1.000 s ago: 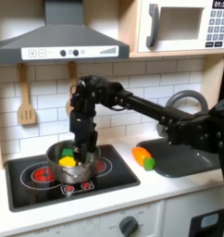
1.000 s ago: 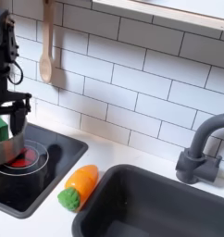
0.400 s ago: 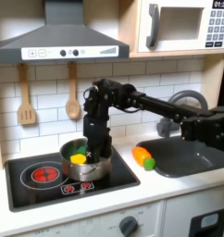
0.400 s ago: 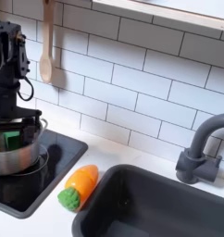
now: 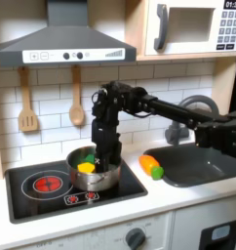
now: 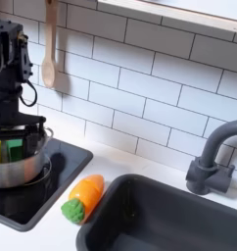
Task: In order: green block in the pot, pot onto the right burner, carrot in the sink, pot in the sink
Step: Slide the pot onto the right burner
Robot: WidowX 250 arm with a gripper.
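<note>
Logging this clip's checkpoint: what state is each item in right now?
green block: inside the pot.
pot: upright on the cooktop's right burner.
gripper: down in the pot, open.
carrot: lying on the counter beside the sink.
sink: nothing visible inside.

White subway-tile wall (image 5: 178, 83) behind my workspace, grey grout, seen in both exterior views. Grey range hood (image 5: 63, 41) up top at the first exterior view's left, knobs on its front. Microwave (image 5: 193, 26) in a light wood cabinet at upper right. Two wooden utensils (image 5: 28, 103) hang on the tiles; one spoon (image 6: 50, 54) shows in the second exterior view. White counter (image 5: 178, 190), drawer front with round knob (image 5: 136, 236) below. Even, soft indoor light.
</note>
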